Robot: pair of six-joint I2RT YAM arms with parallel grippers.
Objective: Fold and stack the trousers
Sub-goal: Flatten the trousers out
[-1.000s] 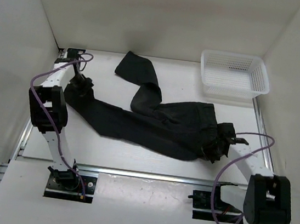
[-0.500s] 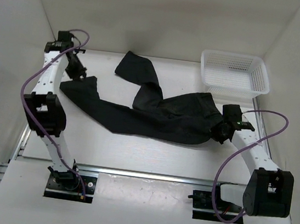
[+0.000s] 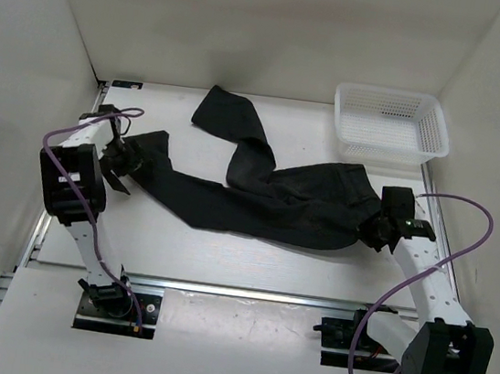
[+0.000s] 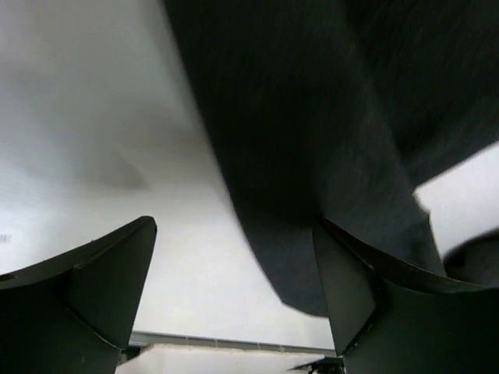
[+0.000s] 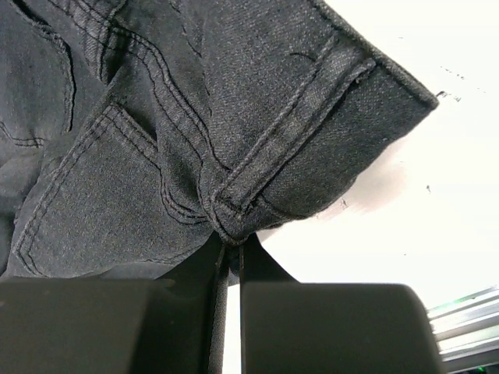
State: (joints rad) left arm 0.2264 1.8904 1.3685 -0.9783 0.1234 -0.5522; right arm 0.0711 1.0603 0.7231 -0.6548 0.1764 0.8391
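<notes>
Black cloth stretches across the white tabletop (image 3: 186, 252) in the overhead view. The trousers (image 3: 257, 202) lie unfolded, with the waist end toward the right. One leg runs left and the other bends up toward the back wall. The left tool (image 3: 120, 163) sits at the end of the leg that runs left, near the left edge of the tabletop. The right tool (image 3: 375, 231) is at the waist end on the right side. A white mesh basket (image 3: 389, 148) stands in the far right corner, apart from the trousers.

From the left wrist, the left tool (image 4: 234, 288) has its fingers spread wide, with nothing clamped between them. The dark cloth of the trousers (image 4: 312, 117) fills the upper right of this view. Its lower edge reaches down just beside the right-hand finger, and I cannot tell whether the two touch. Bare tabletop (image 4: 78, 117) shows to the left.

From the right wrist, the right tool (image 5: 231, 249) has its fingers pressed together, pinching the trousers (image 5: 195, 117) at the waistband, right where a belt loop is stitched on. Seams and stitching show clearly across the cloth. White tabletop (image 5: 437, 195) shows beyond the corner of the waistband on the right.
</notes>
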